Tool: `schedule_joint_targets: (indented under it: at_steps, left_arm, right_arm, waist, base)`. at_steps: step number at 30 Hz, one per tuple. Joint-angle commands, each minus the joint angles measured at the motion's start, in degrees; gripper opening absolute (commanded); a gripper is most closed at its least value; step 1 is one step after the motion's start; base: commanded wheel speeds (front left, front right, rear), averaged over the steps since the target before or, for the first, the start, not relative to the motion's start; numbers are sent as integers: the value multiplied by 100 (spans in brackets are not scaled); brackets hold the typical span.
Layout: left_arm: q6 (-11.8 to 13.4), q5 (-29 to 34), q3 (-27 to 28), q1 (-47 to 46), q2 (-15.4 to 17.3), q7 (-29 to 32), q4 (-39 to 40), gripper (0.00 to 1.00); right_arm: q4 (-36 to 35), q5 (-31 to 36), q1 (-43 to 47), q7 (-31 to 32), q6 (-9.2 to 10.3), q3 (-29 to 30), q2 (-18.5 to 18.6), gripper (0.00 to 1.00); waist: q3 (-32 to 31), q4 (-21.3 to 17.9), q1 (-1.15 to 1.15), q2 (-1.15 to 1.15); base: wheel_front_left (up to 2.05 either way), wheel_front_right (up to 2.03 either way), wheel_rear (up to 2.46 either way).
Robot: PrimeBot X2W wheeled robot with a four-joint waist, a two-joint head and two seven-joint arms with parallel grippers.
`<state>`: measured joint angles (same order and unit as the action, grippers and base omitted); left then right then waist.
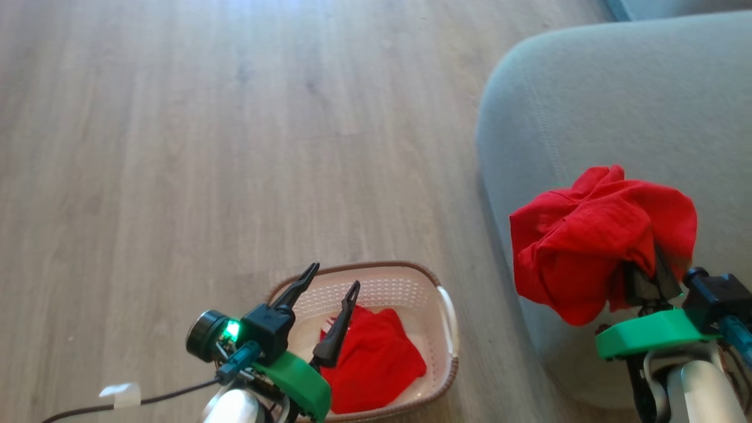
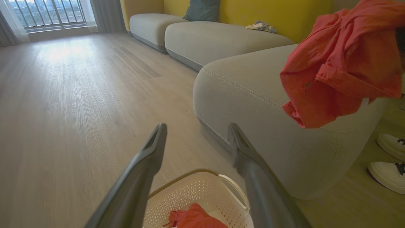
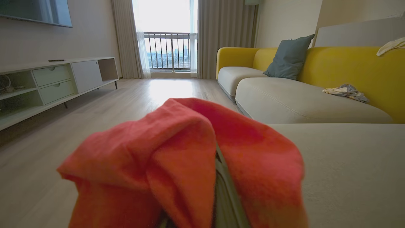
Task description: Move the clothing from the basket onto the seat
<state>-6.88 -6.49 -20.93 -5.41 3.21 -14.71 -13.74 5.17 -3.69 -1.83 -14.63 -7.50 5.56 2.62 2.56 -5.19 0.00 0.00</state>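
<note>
STEP: first transfer, carry phase | right gripper [image 1: 649, 282] clenched on red garment [image 1: 593, 247], 4 o'clock, at seat [image 1: 617, 100] edge | left gripper [image 1: 335, 276] spread, empty, above basket [image 1: 411, 267], 6 o'clock; second garment [image 1: 376, 358] inside | NEXT, judged: advance further over seat, then release.

Daylight pours through the balcony window [image 3: 171, 50], blown out to white at 12 o'clock in the right wrist view, and it lays a pale glare patch on the floor [image 3: 171, 88] just below. The head view is evenly bright and slightly soft, with a faint shadow on the 9 o'clock side of the seat [image 1: 617, 106]. Both wrist views bow at their edges. The red clothing [image 3: 190, 164] close to the right lens is blurred, as are the fingers [image 2: 139, 177] of the left gripper [image 2: 196, 127].
</note>
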Motion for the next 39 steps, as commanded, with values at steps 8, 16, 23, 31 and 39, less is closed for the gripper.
schedule_joint_targets:
  at_steps: [8, 16, 23, 31, 39]
  left_arm:
    - [-33, 50, 70, -328, -33, -29, 343, 100]
    - [-52, 203, -20, -486, -24, -29, 425, 100]
    - [-58, 238, -209, -602, 7, -29, 469, 100]
    - [-59, 149, -867, -881, 164, -29, 345, 100]
    - [-60, 117, -889, -909, 260, -29, 372, 100]
  right_arm:
    - [-398, 6, -365, -37, 1, 9, 26, 0]
    - [-480, -173, -382, -37, 1, 182, 26, 0]
    - [-526, -328, -352, -37, 1, 330, 26, 0]
    - [-668, -521, -208, -37, 1, 703, 26, 0]
    - [-736, -596, -472, -37, 1, 910, 26, 0]
  waist:
    - [355, -1055, 0, 0]
    - [574, -2015, 0, 0]
    - [745, -2471, 0, 0]
    - [891, -2543, 0, 0]
    - [1027, -2554, 0, 0]
  base:
    - [0, 0, 0]
    - [0, 0, 0]
    - [0, 0, 0]
    - [0, 0, 0]
    - [0, 0, 0]
